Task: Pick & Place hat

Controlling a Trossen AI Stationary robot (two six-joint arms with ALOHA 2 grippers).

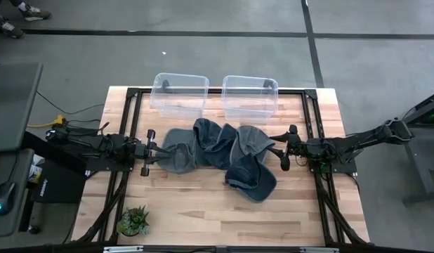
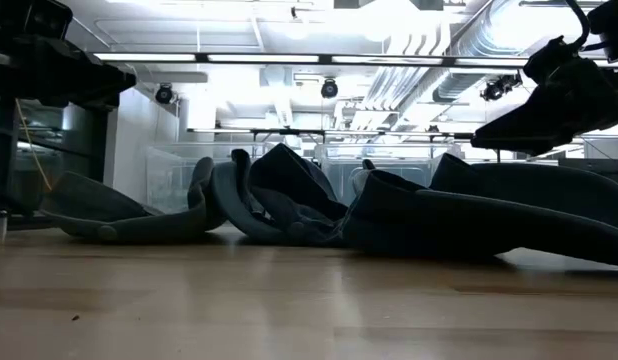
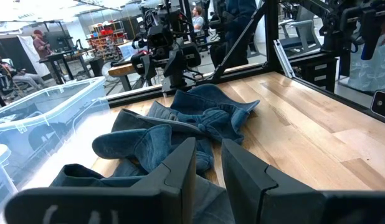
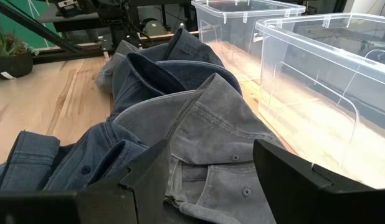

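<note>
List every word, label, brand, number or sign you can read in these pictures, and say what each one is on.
No readable text in any view.
Hats: denim caps piled on the table, no legible label or logo.
Clear bins and: no markings visible.
Left gripper and right gripper: fingers bare, nothing printed.
Room behind, in the left wrist view: shelves and equipment are too small and blurred to read.
</note>
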